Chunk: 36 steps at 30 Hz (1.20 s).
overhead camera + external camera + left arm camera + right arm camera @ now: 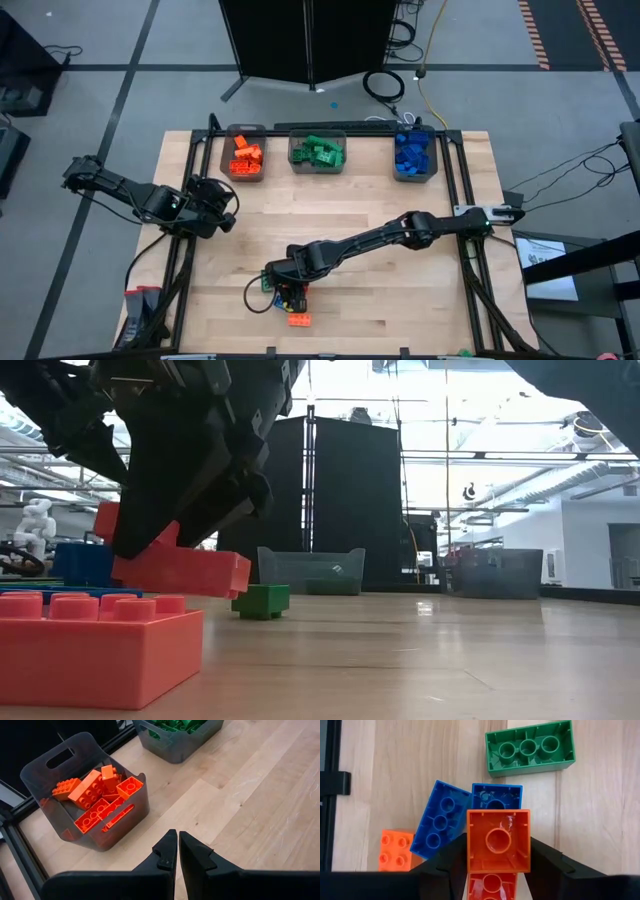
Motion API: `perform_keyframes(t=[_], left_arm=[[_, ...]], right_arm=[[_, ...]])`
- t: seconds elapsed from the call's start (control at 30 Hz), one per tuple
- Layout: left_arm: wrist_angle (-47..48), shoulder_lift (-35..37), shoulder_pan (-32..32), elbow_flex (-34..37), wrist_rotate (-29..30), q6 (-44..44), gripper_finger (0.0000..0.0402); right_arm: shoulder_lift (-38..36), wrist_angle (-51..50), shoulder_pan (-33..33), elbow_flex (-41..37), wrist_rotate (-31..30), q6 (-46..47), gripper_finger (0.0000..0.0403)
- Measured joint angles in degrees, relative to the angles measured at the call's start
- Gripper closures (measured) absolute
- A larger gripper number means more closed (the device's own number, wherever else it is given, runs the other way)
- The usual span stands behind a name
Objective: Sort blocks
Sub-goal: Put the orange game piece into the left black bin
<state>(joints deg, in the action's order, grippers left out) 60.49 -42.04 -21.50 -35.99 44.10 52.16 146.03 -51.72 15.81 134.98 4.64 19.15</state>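
The right gripper (289,292) is extended over the near part of the table (400,290), its fingers (445,865) clamped on either side of an orange brick (498,841), which is held hollow underside toward the wrist camera. In the low view that brick (180,572) hangs tilted and clear of the wood, with a second orange block (95,645) lying on the table close below and in front of it. Directly beneath the gripper lie two blue bricks (441,820) side by side and touching, partly covered by the held piece; a small orange brick (396,850) rests just beside them, and a green brick (530,747) lies a little beyond, underside up. In the high view one orange brick (299,320) sits just on the near side of the gripper. The left gripper (178,851) waits over the left side of the table with its fingers together and nothing between them; the bin of orange blocks (75,757) is near and ahead of it, and the bin of green blocks (175,745) is farther off. In the high view the three bins stand in a row along the far edge, well apart from the right gripper: orange bin (245,155), green bin (317,153) and blue bin (413,155), each holding blocks of its own colour.
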Motion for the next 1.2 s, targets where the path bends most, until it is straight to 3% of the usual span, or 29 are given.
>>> perform_keyframes(t=[0.37,1.2], left_arm=[[0.0,0.0,0.0,0.0,0.0,0.0,0.0378],[0.0,0.0,0.0,0.0,-0.4,0.0,0.0378]], right_arm=[[0.1,0.0,-0.5,0.0,-0.1,0.9,0.0172],[1.5,3.1,-0.4,0.1,0.3,1.2,0.0200]])
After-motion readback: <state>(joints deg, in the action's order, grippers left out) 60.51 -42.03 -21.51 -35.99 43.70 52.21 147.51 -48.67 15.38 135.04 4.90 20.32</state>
